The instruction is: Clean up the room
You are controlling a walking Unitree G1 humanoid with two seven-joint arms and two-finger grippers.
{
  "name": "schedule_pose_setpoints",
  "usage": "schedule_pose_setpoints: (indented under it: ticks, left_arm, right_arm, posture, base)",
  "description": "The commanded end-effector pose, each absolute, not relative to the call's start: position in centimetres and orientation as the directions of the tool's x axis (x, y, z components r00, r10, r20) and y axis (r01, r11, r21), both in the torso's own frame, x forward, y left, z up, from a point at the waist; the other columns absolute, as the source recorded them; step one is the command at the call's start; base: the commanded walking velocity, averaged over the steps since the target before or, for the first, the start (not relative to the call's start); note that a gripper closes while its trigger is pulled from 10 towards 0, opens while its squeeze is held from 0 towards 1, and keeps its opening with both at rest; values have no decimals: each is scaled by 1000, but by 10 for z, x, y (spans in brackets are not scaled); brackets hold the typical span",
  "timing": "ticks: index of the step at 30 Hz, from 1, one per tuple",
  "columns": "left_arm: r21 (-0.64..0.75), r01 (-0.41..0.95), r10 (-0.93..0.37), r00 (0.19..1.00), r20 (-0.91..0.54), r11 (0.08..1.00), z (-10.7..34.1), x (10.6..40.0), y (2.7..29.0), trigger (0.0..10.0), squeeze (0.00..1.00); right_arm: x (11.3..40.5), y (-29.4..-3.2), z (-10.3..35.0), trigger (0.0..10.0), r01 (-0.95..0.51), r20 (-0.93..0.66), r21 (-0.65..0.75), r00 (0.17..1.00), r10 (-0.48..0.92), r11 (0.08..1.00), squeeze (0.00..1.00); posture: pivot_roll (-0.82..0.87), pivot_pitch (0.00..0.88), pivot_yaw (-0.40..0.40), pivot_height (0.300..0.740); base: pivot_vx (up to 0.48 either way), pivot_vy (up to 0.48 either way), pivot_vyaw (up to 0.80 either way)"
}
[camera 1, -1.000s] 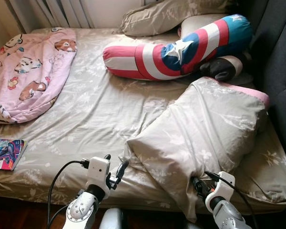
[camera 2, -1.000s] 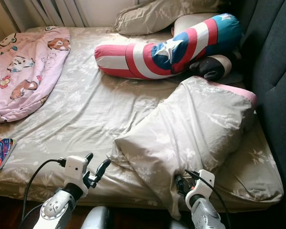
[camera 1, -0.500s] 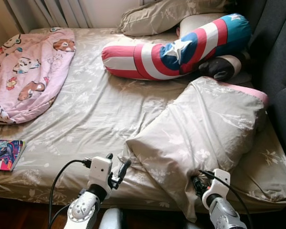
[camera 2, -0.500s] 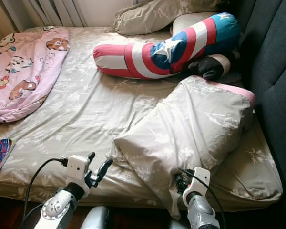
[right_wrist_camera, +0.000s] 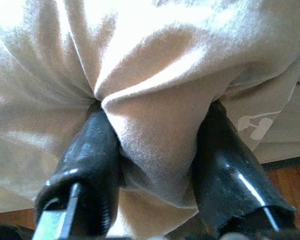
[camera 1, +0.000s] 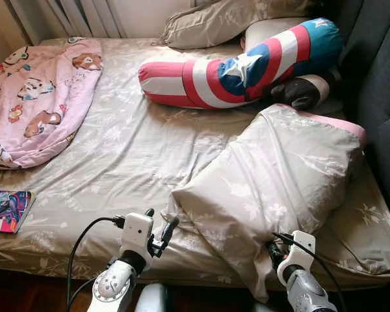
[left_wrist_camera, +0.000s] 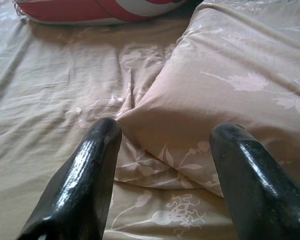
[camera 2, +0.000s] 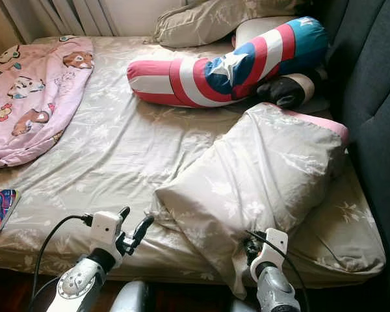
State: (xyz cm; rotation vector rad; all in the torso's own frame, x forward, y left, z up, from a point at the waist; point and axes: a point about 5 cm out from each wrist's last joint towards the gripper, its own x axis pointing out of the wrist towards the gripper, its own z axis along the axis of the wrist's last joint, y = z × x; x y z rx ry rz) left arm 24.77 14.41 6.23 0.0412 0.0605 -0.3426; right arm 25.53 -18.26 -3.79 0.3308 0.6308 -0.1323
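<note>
A big beige floral pillow [camera 1: 279,175] lies askew on the right half of the bed [camera 1: 117,149], one corner drooping over the front edge. My right gripper [right_wrist_camera: 157,112] is shut on a fold of that hanging corner; the cloth bunches between its black fingers [right_wrist_camera: 92,150]. In the eye views the right wrist [camera 1: 298,250] sits just right of the pillow's front corner. My left gripper [camera 1: 161,223] is open above the bed's front edge, short of the pillow's left corner [left_wrist_camera: 140,112], and touches nothing.
A pink cartoon blanket [camera 1: 39,91] covers the far left of the bed. A red, white and blue bolster [camera 1: 240,65] and another pillow [camera 1: 227,19] lie at the back. A colourful book [camera 1: 6,209] rests at the front left edge. A dark headboard [camera 1: 383,78] rises on the right.
Almost nothing differs. The view shifted slightly, and the right gripper stays clamped on the pillow corner.
</note>
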Motion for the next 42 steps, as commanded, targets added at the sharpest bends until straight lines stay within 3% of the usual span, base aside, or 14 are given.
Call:
schedule_pose_setpoints:
  ticks: [1,20,32,36,39,40,42]
  left_arm:
    - [37,337,-332,939,-92,941,58,247,145,10000,0]
    - [35,337,-333,939,-85,941,59,252,144,10000,0]
    - [33,338,-334,939,-85,941,57,254,143,10000,0]
    - [31,337,-334,939,-85,941,56,255,143,10000,0]
    - [31,338,-335,938,-87,941,56,255,143,10000,0]
    - [31,338,-334,938,-88,941,55,255,143,10000,0]
    - [32,336,-333,939,-89,941,55,255,143,10000,0]
  right_arm:
    - [255,-176,-39,0,204,-607,269,795,1,941,0]
    - [247,-200,-42,0,320,-628,250,772,-98,914,0]
    - [251,-279,-1,0,543,-429,132,786,-446,830,0]
    - [245,-318,23,0,638,-351,71,735,-580,767,0]
    - [242,-332,33,0,668,-326,49,714,-620,743,0]
    - [235,-364,54,0,734,-274,3,654,-705,679,0]
    - [225,-390,71,0,795,-228,-34,583,-780,605,0]
  posture:
    - [97,122,57,640]
    - [79,111,59,640]
    - [46,108,55,640]
    - [37,108,56,640]
    - [30,108,54,640]
    - [26,108,52,640]
    - [23,111,55,640]
  base:
    - [0,0,0]
    - [0,0,0]
    - [0,0,0]
    - [0,0,0]
    - [0,0,0]
    - [0,0,0]
    - [0,0,0]
